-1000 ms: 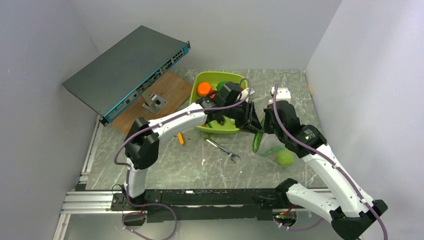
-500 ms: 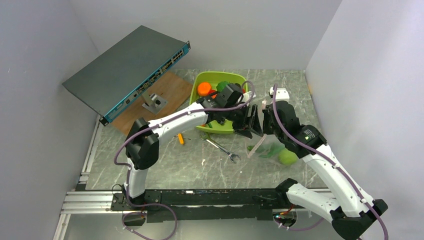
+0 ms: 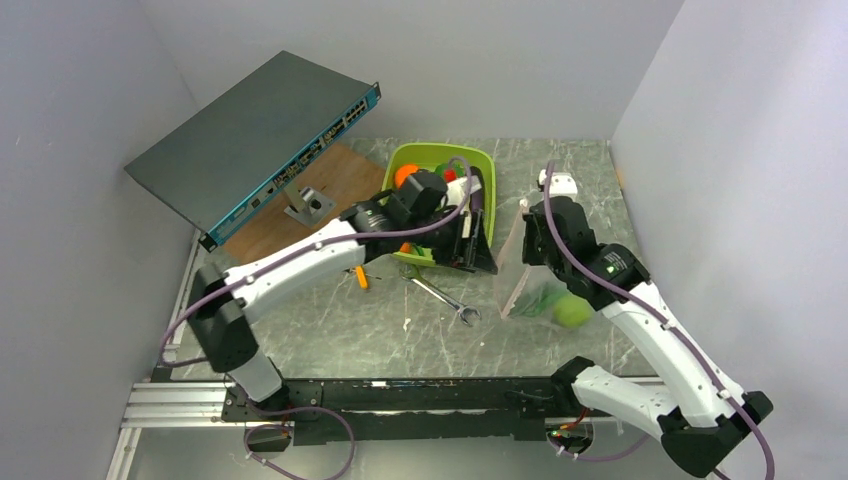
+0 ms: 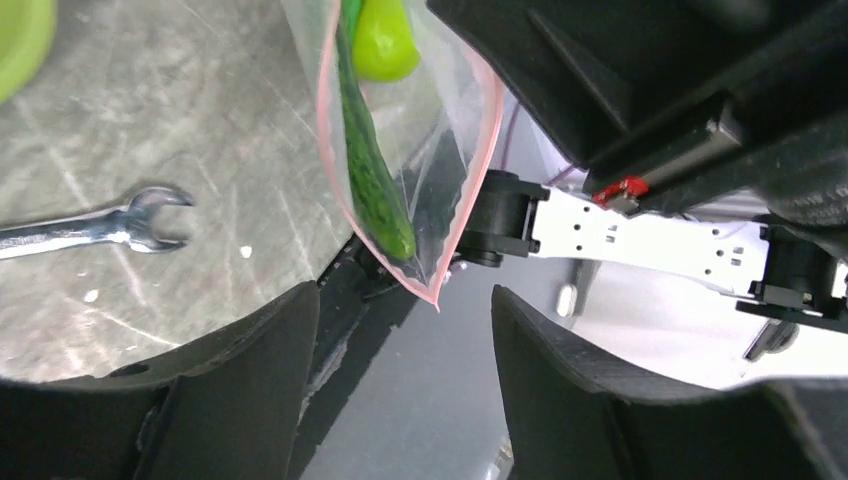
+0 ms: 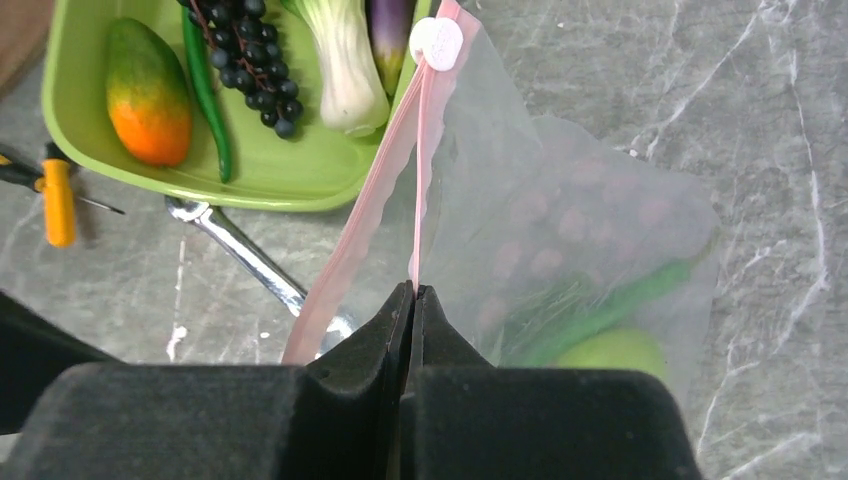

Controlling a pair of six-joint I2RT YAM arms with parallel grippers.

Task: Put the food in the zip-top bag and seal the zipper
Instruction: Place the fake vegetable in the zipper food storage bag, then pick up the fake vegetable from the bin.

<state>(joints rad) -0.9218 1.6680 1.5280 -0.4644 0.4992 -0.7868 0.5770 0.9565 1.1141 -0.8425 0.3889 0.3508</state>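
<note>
While right gripper (image 5: pixel 412 290) pinches bag (image 5: pixel 560 200), cucumber (image 4: pixel 372 180) sits inside

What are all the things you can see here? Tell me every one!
zip-top bag: one, clear, pink-edged, held up
cucumber: one, dark green, in bag
round fruit: one, light green, in bag
tub: one, lime green, on table
grapes: one bunch, dark purple, in tub
bok choy: one, white-green, in tub
eggplant: one, purple, in tub
mango-like fruit: one, orange-green, in tub
thin pod: one, green, in tub
wrench: one, silver, on table by tub
small tool: one, orange-handled, on table near wrench
network switch: one, grey, tilted, back left
left fingers: two, black, open, empty
right fingers: two, black, shut on bag's edge
</note>
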